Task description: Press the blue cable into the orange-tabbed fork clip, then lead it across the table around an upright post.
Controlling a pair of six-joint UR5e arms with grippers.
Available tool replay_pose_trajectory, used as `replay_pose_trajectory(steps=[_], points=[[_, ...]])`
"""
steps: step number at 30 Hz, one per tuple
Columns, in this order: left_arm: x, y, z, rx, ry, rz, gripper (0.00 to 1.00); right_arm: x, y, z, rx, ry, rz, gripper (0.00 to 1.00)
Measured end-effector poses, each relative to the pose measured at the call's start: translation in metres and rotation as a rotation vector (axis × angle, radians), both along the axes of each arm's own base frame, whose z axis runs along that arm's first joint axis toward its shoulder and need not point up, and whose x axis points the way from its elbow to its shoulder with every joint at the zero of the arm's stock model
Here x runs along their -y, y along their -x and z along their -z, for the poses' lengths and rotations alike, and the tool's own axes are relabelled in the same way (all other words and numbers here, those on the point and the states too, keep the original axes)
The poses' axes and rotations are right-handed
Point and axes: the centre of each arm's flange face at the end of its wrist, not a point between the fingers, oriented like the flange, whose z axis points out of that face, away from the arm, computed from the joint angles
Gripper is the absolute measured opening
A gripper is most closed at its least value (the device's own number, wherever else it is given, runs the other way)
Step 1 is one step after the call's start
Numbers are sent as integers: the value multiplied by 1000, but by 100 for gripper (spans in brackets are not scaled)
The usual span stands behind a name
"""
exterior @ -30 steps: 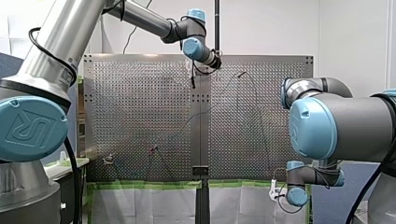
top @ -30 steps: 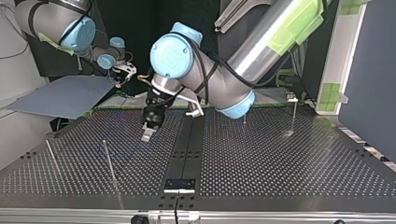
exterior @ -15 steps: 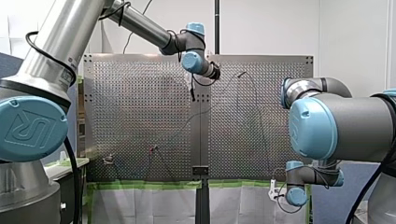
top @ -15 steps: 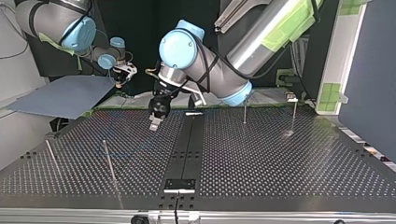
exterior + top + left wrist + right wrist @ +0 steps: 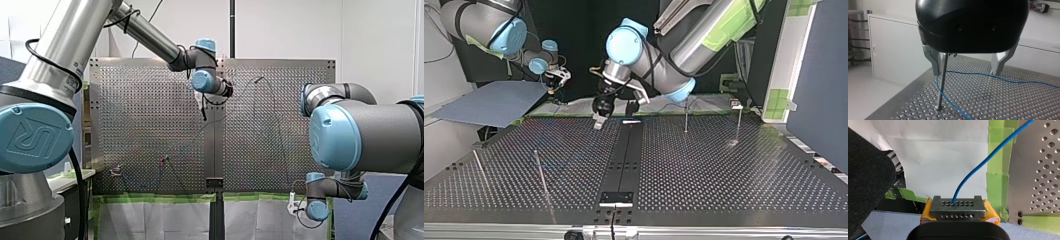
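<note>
Front view. White wall behind; the perforated table (image 5: 150, 125) fills the middle, green tape (image 5: 150, 197) along its near edge. Our left gripper (image 5: 203, 112) hangs over the centre seam, toward the far edge. Our right gripper (image 5: 293, 204) sits off the table, past the tape. The clip (image 5: 164, 160), red-tabbed here, stands near that edge, bare plate either side.

Top view. Left gripper low at the far edge. Thin posts (image 5: 540, 172) stand two at each side, wide plate between the pairs.

Left wrist view. Metal fingers (image 5: 935, 63) parted, holding nothing. One post (image 5: 941, 85) upright just beside a finger. The blue cable (image 5: 1003, 79) lies flat, runs crosswise beneath the fingers and bends beside the post; contact we cannot tell.

Right wrist view. Gripper clamped on the cable, orange pads (image 5: 990, 213) either side. The cable leaves the fingertips lengthwise, then slants toward the table's edge. Only this view shows the grip; only the left wrist view, the bend.
</note>
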Motion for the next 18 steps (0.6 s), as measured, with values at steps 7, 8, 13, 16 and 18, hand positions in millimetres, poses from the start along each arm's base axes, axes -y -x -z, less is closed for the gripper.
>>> replay_pose_trajectory(steps=[7, 8, 13, 16, 18], points=[[-9, 5, 26, 1, -1, -7, 100, 0, 0, 0, -1, -1, 0, 0], [-11, 6, 31, -1, 1, -8, 100, 0, 0, 0, -1, -1, -1, 0], [-19, 9, 48, -12, 26, -14, 100, 0, -1, 0, 0, -1, -1, 0], [-26, 9, 58, -20, 43, -24, 100, -1, -1, 0, -1, -1, -2, 0], [-33, 8, 65, -25, 53, -34, 100, -1, -2, 0, -1, -1, -3, 0]])
